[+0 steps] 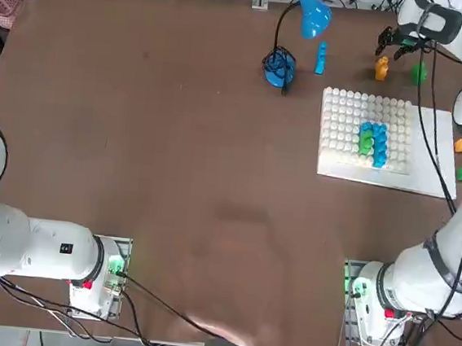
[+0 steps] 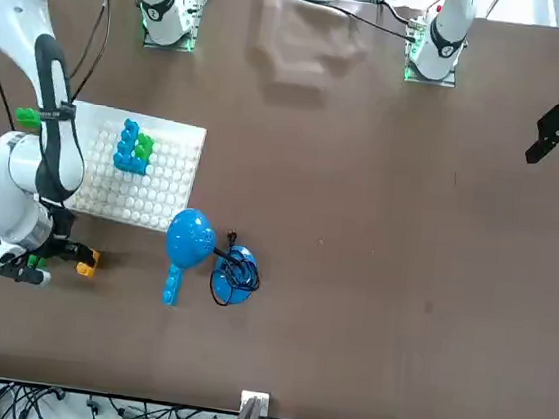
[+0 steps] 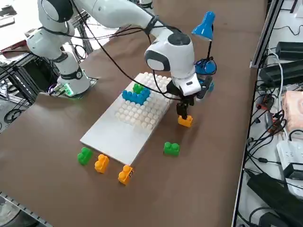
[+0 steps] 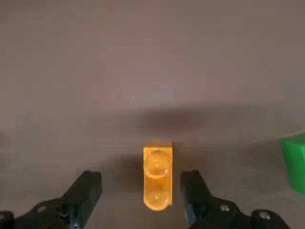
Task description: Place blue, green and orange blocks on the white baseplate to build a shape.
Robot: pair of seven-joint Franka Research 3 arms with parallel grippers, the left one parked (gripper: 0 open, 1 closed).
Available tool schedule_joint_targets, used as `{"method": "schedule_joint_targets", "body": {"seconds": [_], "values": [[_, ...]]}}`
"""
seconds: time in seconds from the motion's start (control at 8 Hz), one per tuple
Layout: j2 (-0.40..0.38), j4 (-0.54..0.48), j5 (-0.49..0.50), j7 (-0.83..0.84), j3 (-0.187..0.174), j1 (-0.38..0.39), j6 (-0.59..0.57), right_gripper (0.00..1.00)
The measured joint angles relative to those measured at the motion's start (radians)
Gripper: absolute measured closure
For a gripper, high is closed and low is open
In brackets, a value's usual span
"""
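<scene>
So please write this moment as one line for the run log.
right gripper: open | above orange block, not gripped | white baseplate: blue-green shape

3 orange blocks [image 3: 184, 121] are lying on the table, 1 far and 2 near. 2 green blocks [image 3: 171, 148] are lying loose. 1 more green block [image 3: 138, 88] is sitting on the 1 white baseplate [image 3: 113, 135] among joined blue blocks [image 3: 135, 97], too tight to count. 1 blue block [image 1: 321, 57] is lying alone. 1 blue lamp [image 1: 314, 17] is standing far off.
</scene>
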Motion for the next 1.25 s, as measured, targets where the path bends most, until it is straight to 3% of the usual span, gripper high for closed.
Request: {"method": "schedule_joint_targets", "body": {"seconds": [0.5,1.25], "values": [[0.069,0.016,0.0,0.0,0.0,-0.002,0.029,0.02],[0.07,0.027,-0.001,0.0,0.0,-0.005,0.029,0.18]]}}
